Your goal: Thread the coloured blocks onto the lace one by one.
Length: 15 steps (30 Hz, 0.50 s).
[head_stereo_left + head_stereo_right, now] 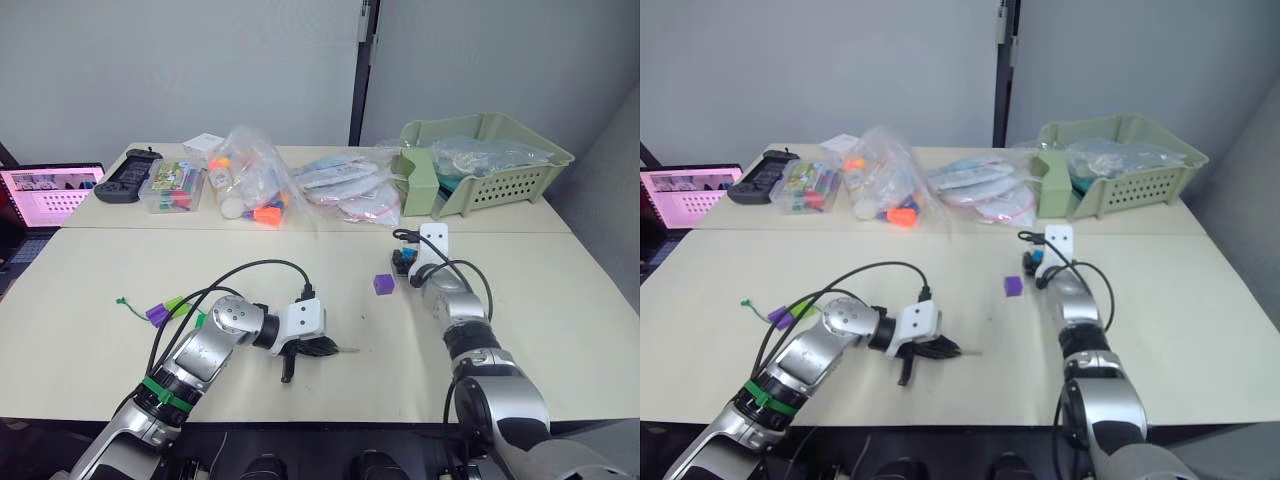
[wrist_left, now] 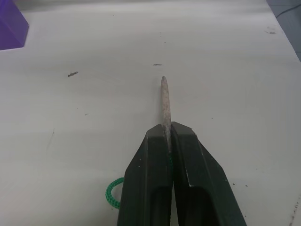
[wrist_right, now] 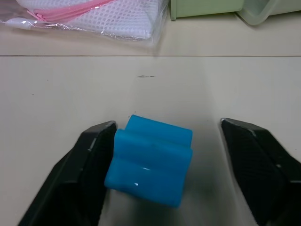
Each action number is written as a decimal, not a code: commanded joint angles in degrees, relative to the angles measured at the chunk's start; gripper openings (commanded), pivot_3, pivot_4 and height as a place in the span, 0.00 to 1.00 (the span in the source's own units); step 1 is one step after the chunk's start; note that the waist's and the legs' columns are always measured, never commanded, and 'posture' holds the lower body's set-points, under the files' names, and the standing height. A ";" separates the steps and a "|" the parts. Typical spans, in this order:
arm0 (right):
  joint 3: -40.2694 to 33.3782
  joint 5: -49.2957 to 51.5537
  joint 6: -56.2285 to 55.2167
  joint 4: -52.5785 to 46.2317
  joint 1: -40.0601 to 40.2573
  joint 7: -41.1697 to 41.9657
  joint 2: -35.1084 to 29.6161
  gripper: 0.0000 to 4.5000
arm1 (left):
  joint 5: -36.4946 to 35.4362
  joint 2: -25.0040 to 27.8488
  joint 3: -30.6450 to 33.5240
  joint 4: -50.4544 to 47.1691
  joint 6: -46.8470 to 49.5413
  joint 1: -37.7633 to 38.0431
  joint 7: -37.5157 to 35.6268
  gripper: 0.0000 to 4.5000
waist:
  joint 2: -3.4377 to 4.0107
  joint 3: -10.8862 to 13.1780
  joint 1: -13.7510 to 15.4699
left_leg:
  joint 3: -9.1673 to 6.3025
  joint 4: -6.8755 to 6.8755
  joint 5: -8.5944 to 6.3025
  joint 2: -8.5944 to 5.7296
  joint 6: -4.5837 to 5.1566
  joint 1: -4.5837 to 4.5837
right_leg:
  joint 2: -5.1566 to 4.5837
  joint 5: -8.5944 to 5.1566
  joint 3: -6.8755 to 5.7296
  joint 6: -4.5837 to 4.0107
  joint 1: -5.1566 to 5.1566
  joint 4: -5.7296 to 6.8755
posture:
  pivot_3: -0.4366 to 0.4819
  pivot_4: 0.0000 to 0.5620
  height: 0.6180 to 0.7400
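Note:
My left gripper (image 2: 168, 134) is shut on the lace, whose stiff pale tip (image 2: 164, 101) sticks out past the fingertips just above the table. The dark green cord (image 2: 112, 195) loops back beneath the fingers. It runs left to a purple block (image 1: 156, 315) and a lime green block (image 1: 178, 303) near the lace's knotted end (image 1: 122, 301). A loose purple block (image 1: 384, 284) lies mid-table, between the two arms. Further right my right gripper (image 3: 168, 126) stands open, low over the table. A blue block (image 3: 149, 160) sits between its fingers, close to one finger and apart from the other.
Along the back table stand a pale green basket (image 1: 500, 160), clear bags of mesh pouches (image 1: 345, 190), a bag with orange pieces (image 1: 250, 185), a clear box (image 1: 172, 187) and a black controller (image 1: 125, 180). A laptop (image 1: 45, 192) glows at far left.

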 commanded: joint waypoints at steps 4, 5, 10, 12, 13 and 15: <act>-1.34 1.39 -1.53 -1.99 -0.30 0.14 -0.08 0.27 | -0.63 0.16 1.03 -1.63 -0.73 -0.14 0.15 0.00 | 0.00 0.00 0.01 | -0.01 0.00 0.00 -0.01 0.00 -0.01 | -0.01 0.00 0.00 0.00 0.00 0.00 | 0.48 0.27 1.00; -1.55 1.66 -1.50 -2.10 -0.28 0.14 -0.02 0.27 | -0.64 0.16 1.05 -1.54 -0.79 -0.17 0.12 0.00 | 0.00 0.00 0.01 | -0.01 0.00 0.00 -0.01 0.00 0.00 | -0.01 0.00 0.00 0.00 0.00 0.00 | 0.48 0.27 1.00; -2.38 2.51 0.10 -8.30 2.56 0.05 0.06 0.27 | -0.72 0.22 1.01 -1.44 -0.98 -0.14 -0.15 0.00 | 0.00 0.00 0.03 | -0.02 0.00 0.00 -0.01 0.00 -0.01 | -0.01 0.00 0.00 0.00 0.00 0.00 | 0.48 0.27 1.00; -2.38 3.48 2.20 -16.61 5.56 0.39 0.48 0.27 | -0.75 0.26 0.99 -1.44 -1.01 -0.06 -0.22 0.00 | 0.01 0.00 0.06 | -0.03 0.00 0.00 -0.01 0.00 -0.02 | -0.02 0.00 0.00 0.00 0.00 -0.01 | 0.48 0.27 1.00; -2.26 3.89 3.33 -20.21 6.87 0.46 0.66 0.27 | -0.77 0.28 0.99 -1.47 -1.00 -0.02 -0.24 0.00 | 0.01 0.01 0.06 | -0.04 0.00 0.00 -0.01 0.00 -0.02 | -0.02 0.00 0.00 0.00 -0.01 0.02 | 0.48 0.27 1.00; -1.09 4.33 7.64 -31.43 11.23 0.38 1.06 0.27 | -0.84 0.35 0.98 -1.50 -0.99 0.09 -0.32 0.00 | 0.02 0.01 0.07 | -0.06 -0.01 0.00 -0.01 0.00 -0.03 | -0.02 0.00 0.00 0.00 -0.02 0.03 | 0.48 0.27 1.00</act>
